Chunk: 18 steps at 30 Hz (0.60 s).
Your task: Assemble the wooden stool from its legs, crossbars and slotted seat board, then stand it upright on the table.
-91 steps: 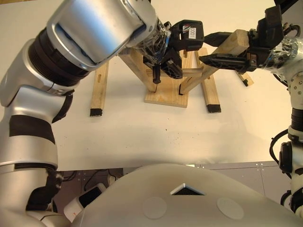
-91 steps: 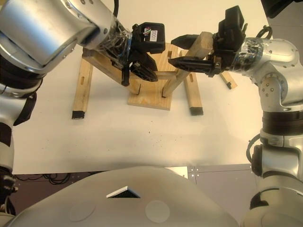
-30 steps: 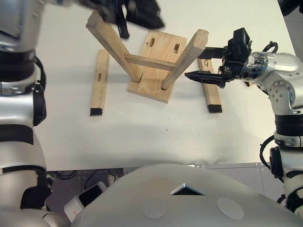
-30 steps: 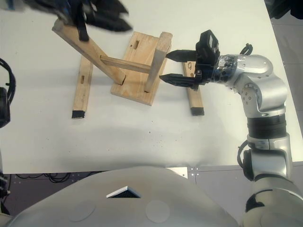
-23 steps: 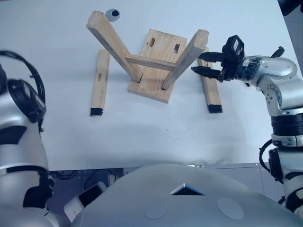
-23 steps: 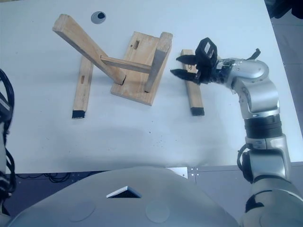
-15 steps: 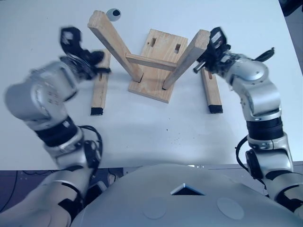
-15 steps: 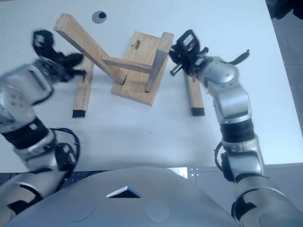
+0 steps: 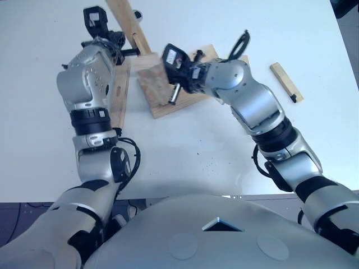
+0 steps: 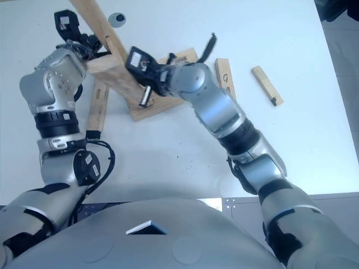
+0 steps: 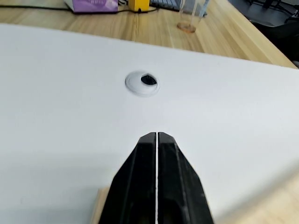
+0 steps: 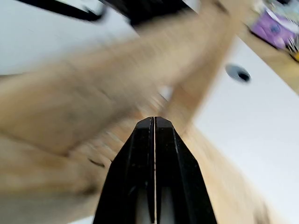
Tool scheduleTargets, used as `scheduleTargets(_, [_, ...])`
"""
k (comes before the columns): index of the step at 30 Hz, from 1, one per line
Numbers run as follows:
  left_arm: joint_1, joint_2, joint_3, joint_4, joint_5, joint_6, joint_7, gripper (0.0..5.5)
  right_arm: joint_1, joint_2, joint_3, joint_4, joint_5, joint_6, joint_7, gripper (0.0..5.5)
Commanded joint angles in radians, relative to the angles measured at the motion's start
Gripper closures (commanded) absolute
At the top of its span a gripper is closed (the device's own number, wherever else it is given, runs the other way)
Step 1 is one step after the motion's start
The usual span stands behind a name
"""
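The half-built stool lies upside down on the white table: its seat board (image 9: 161, 108) is flat, one leg (image 9: 124, 19) slants up toward the far edge, and a second leg's block end (image 9: 154, 83) faces me. My right gripper (image 9: 174, 96) hangs shut over the seat board beside that leg, holding nothing; in the right wrist view its fingertips (image 12: 154, 122) meet in front of blurred wood. My left gripper (image 11: 156, 137) is shut and empty by the slanted leg at the far left. A loose leg (image 9: 119, 103) lies under the left arm. Another loose leg (image 10: 224, 75) lies right of the board.
A short crossbar (image 9: 286, 82) lies alone at the right of the table. A round cable grommet (image 10: 116, 19) sits near the far edge. The near half of the table is bare white surface, and the right arm stretches across its middle.
Both arms have swung in toward the stool. The right gripper moved from the right leg across onto the seat board. The stool has shifted and turned, and the short crossbar now shows.
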Motion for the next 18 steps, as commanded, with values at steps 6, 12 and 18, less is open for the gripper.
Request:
scheduleTargets(6, [0.284, 0.301, -0.065, -0.428, -0.190, 0.379, -0.254, 5.50, -0.133, -0.150, -0.179, 0.557, -0.086, -0.312, 0.011, 5.48])
scheduleTargets(12, [0.482, 0.627, -0.111, -0.846, -0.424, 0.616, -0.514, 5.50, -0.177, -0.120, -0.138, 0.954, -0.167, -0.503, 0.100, 5.48])
scheduleTargets(18, [0.601, 0.573, -0.299, -0.877, -0.444, 0.575, -0.486, 5.50, -0.122, -0.135, -0.114, 0.944, -0.210, -0.549, 0.217, 5.48])
